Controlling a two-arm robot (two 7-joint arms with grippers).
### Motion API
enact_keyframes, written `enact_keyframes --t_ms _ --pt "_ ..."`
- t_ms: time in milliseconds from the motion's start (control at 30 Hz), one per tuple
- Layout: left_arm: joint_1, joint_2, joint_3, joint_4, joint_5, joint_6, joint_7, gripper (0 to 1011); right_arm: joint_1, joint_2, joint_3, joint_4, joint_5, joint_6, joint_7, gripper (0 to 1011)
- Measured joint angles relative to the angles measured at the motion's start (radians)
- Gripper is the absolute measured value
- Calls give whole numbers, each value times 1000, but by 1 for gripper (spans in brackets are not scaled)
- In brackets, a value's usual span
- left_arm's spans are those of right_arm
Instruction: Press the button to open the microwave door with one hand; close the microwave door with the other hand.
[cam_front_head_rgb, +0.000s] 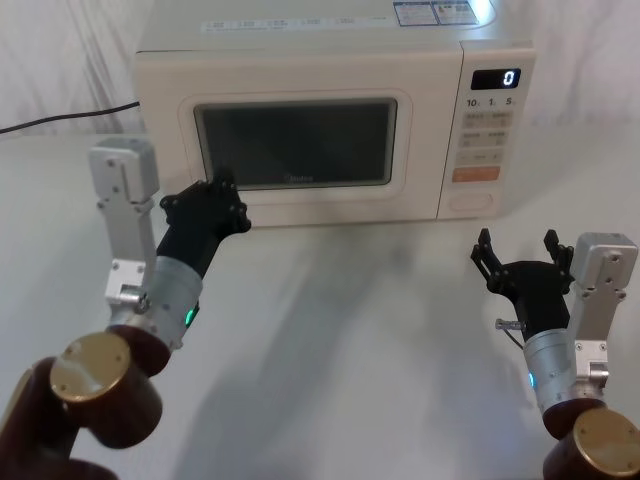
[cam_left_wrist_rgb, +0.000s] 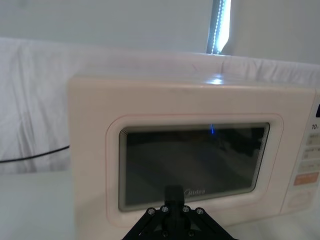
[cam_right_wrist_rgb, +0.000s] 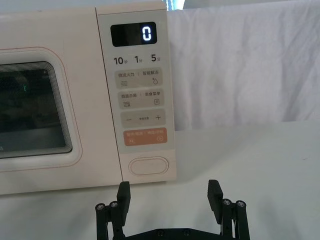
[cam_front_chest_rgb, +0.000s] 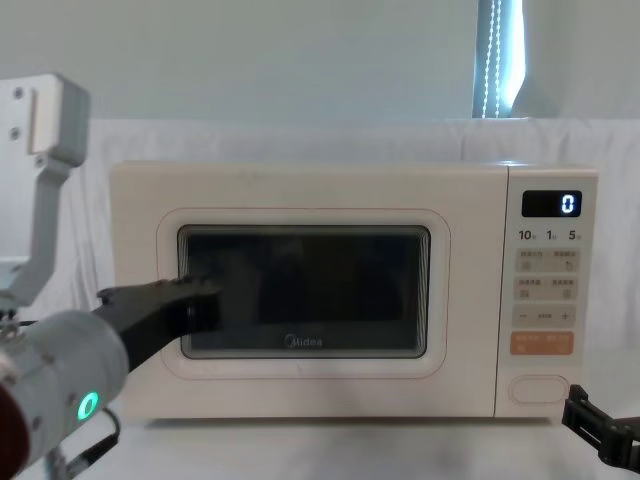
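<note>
The cream microwave stands at the back of the table with the microwave door (cam_front_head_rgb: 297, 206) shut flush against it; the door (cam_left_wrist_rgb: 195, 167) has a dark glass window. The button (cam_front_head_rgb: 472, 201) is a blank cream pill at the bottom of the control panel, also visible as the button (cam_right_wrist_rgb: 148, 165) and the button (cam_front_chest_rgb: 538, 388). My left gripper (cam_front_head_rgb: 222, 185) is shut, its tip a short way in front of the window's lower left corner (cam_front_chest_rgb: 200, 300) (cam_left_wrist_rgb: 173, 192). My right gripper (cam_front_head_rgb: 518, 242) stands open above the table, well in front of the panel, and faces the button (cam_right_wrist_rgb: 169, 190).
An orange key (cam_front_head_rgb: 475, 173) sits just above the button, under small cream keys and a display (cam_front_head_rgb: 496, 78) reading 0. A black cable (cam_front_head_rgb: 60, 118) runs off behind the microwave at the left. White cloth hangs behind the microwave.
</note>
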Motion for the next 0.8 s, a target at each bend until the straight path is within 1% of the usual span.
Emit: enact_keyframes --t_ms 100,167,200,333,567,800 --pt "21 3 -7 -12 -9 2 -1 0 0 0 0 0 0 0 0 1002" --pt "45 7 -17 -25 -18 3 0 0 0 0 0 0 0 0 0 1002" --pt "45 7 -17 -25 -18 3 0 0 0 0 0 0 0 0 0 1002" --pt "82 10 -34 -37 -24 -1 10 0 0 0 0 0 0 0 0 1002" --pt "139 13 -53 -51 -5 -33 40 0 0 0 0 0 0 0 0 1002" --pt "173 6 -78 -52 1 -46 52 0 0 0 0 0 0 0 0 1002"
